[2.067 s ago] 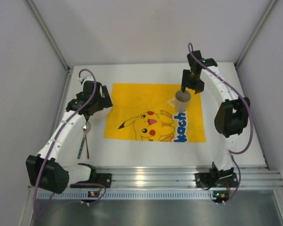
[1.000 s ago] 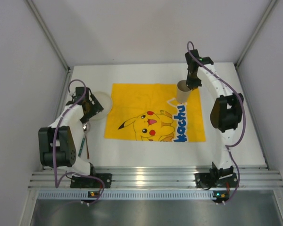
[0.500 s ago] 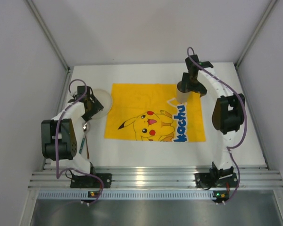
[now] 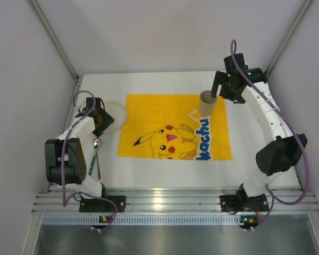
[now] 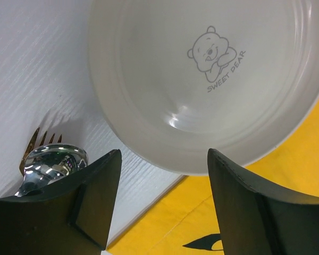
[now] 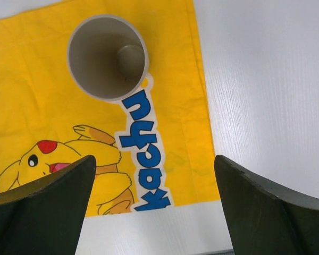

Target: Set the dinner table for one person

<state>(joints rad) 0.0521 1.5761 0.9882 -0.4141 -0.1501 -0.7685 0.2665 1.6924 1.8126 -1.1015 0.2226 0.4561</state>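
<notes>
The white surface fills the whole work area, with its metal rail along the near edge, and both arms reach over it. It lies below each gripper: close under the left one at its left side, further under the right one at its far right part. A yellow cartoon mat lies in the middle of the surface. I judge that the setting is only partly done. The plate is not yet in its place. It rests mostly on the bare surface, and only its edge overlaps the left border of the mat. The cup stands upright on the far right corner of the mat, which looks to me a good place for it. The right gripper hangs well above the cup, off to its right, fingers wide apart and holding nothing. The left gripper is low at the near rim of the plate, its fingers apart, and I cannot tell whether they touch the rim. The step in hand is, I think, the plate. The next move calls for a firm pinch on that thin rim and then a short carry onto the left edge of the mat. The spoon and the fork lie together just beside the left gripper, on the bare surface, and they would come after.
</notes>
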